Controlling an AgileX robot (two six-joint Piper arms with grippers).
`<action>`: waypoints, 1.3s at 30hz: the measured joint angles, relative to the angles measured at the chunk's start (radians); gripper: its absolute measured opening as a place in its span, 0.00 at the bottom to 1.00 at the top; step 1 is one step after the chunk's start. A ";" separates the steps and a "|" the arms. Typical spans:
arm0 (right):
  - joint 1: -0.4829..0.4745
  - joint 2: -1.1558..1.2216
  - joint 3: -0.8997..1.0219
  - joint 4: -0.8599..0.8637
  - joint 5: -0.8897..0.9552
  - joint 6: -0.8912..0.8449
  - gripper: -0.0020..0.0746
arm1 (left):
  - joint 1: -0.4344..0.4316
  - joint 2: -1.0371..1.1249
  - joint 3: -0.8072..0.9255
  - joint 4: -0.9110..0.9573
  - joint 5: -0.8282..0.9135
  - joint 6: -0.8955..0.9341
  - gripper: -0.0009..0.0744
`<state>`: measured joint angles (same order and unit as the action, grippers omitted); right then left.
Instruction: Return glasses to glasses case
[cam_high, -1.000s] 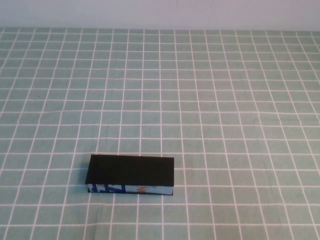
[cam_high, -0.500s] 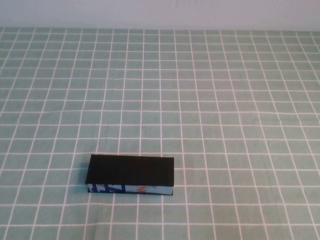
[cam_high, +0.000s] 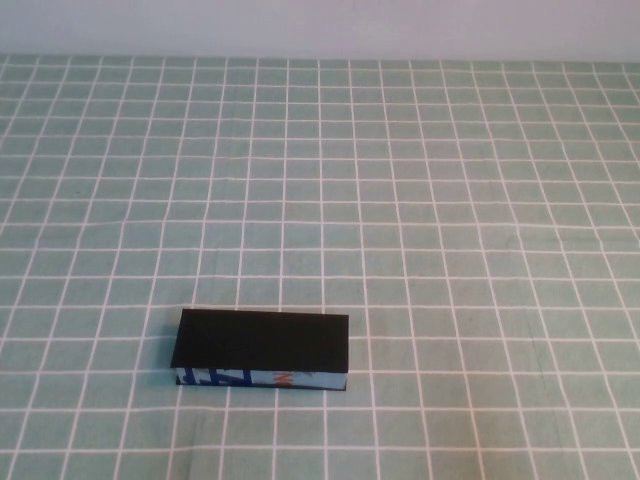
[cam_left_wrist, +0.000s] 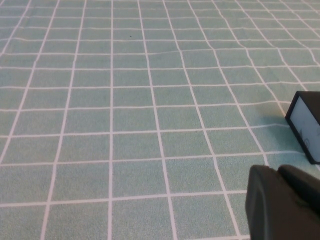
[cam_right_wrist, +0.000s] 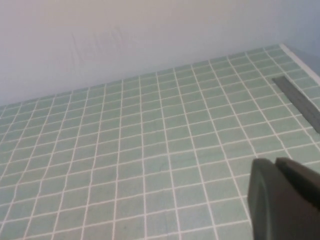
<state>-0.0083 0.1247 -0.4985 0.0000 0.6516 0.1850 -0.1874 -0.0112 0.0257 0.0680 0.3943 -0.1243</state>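
The glasses case lies on the table near its front, left of the middle, with its black lid down and its light blue printed front side facing me. One end of it shows in the left wrist view. The glasses are out of view in every frame. My left gripper hovers low over the cloth a short way from that end of the case, fingers together and empty. My right gripper is over bare cloth facing the back wall, fingers together and empty. Neither arm shows in the high view.
A green cloth with a white grid covers the table. A pale wall stands behind it. A grey strip lies near the table's far right edge in the right wrist view.
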 joint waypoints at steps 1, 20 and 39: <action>-0.007 0.008 0.020 0.012 -0.024 -0.007 0.01 | 0.000 0.000 0.000 0.000 0.000 0.000 0.01; -0.003 -0.127 0.519 0.000 -0.283 -0.077 0.01 | 0.000 0.000 0.000 -0.001 0.002 0.000 0.01; 0.090 -0.134 0.523 -0.017 -0.276 -0.200 0.01 | 0.000 -0.002 0.000 -0.001 0.002 0.000 0.01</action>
<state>0.0821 -0.0095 0.0244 -0.0166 0.3751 -0.0146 -0.1874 -0.0133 0.0257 0.0673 0.3960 -0.1243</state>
